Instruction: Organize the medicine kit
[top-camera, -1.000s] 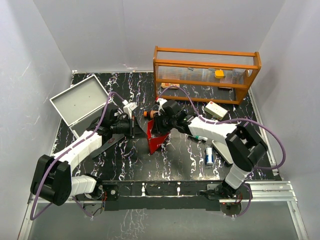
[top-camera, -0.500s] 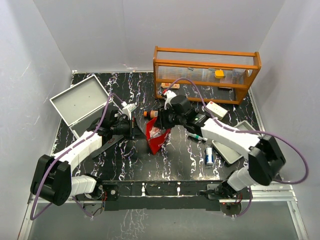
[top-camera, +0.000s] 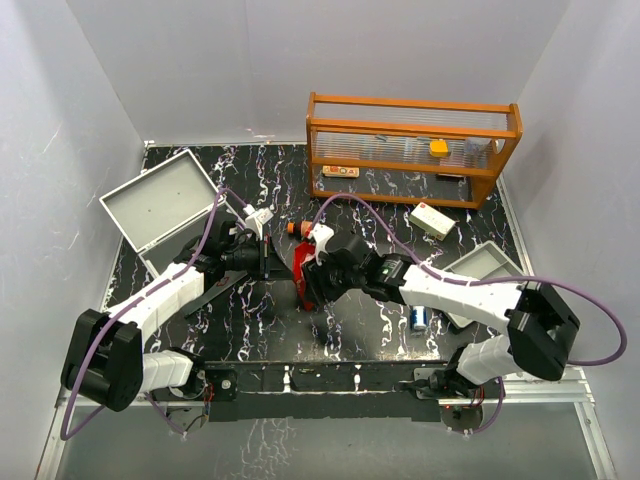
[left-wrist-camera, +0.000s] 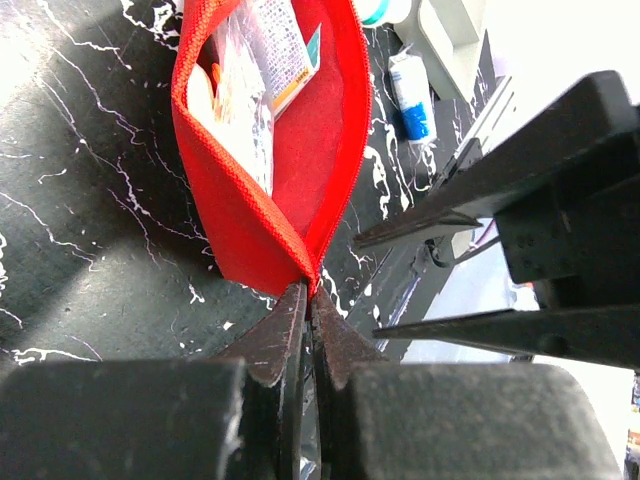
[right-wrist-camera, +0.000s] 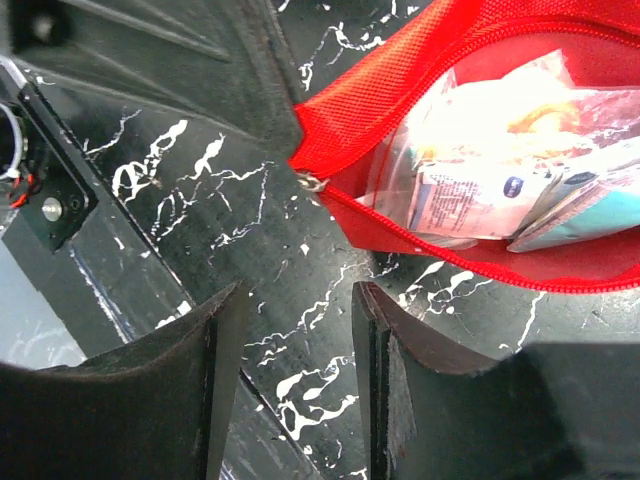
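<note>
Left wrist view shows the left tool (left-wrist-camera: 308, 292) clamped on the zip-end corner of the red pouch (left-wrist-camera: 300, 180), bracing its stuffed mouth open while the right tool (right-wrist-camera: 296, 315) hovers beside it, jaws parted and empty, likely next to reach in; the medicine kit (top-camera: 160, 205) lies open, far left on the worktop (top-camera: 250, 320).

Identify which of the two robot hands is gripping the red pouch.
The left hand, pinched shut on a corner of the red pouch; the right hand stands open beside it, holding nothing.
</note>
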